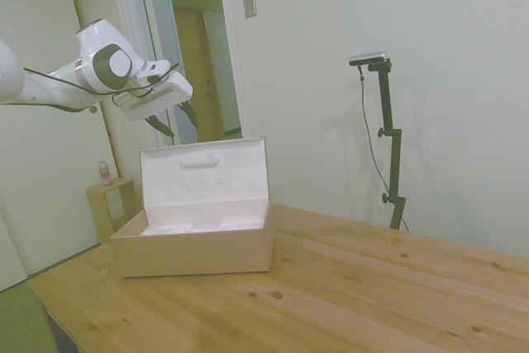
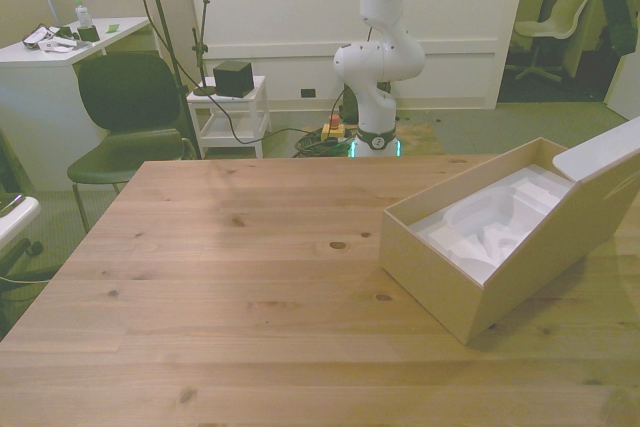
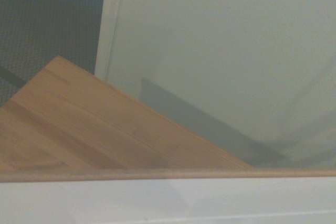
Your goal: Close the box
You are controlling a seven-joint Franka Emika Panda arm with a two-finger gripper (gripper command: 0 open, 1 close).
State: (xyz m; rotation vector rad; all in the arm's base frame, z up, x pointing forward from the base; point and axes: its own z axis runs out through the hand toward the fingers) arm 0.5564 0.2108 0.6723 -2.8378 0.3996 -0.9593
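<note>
My pincer (image 1: 175, 119) hangs in the air above and in front of the raised lid (image 1: 203, 171), clear of it, nothing between the two dark fingers (image 1: 161, 128), which stand apart in the side view. The large tan-brown cardboard shoebox-shaped box (image 1: 194, 252) sits on the light wooden plank table (image 1: 347, 295), near the end under my arm in the side view; in the front view the box (image 2: 470, 282) is at the front view's right, angled to the table edges, its far end running out of frame. The hinged flap lid is open, standing about upright off the rear long wall, white inner face toward the side camera, with a raised oval shape near its top edge. In the front view only a strip of the lid (image 2: 598, 154) shows at the right edge. Contents: a white moulded insert (image 2: 490, 222) with shaped recesses fills the bottom; the recesses look empty, no loose item visible in them. Wrist view, blurred: the white face of the lid with its thin tan top edge (image 3: 157, 174), and past it the table top (image 3: 79, 129) and a pale wall (image 3: 220, 51). Beyond the table in the side view, on the floor, a small wooden open cube stand (image 1: 110, 204) carries a small bottle (image 1: 104, 173); its content can't be made out.
</note>
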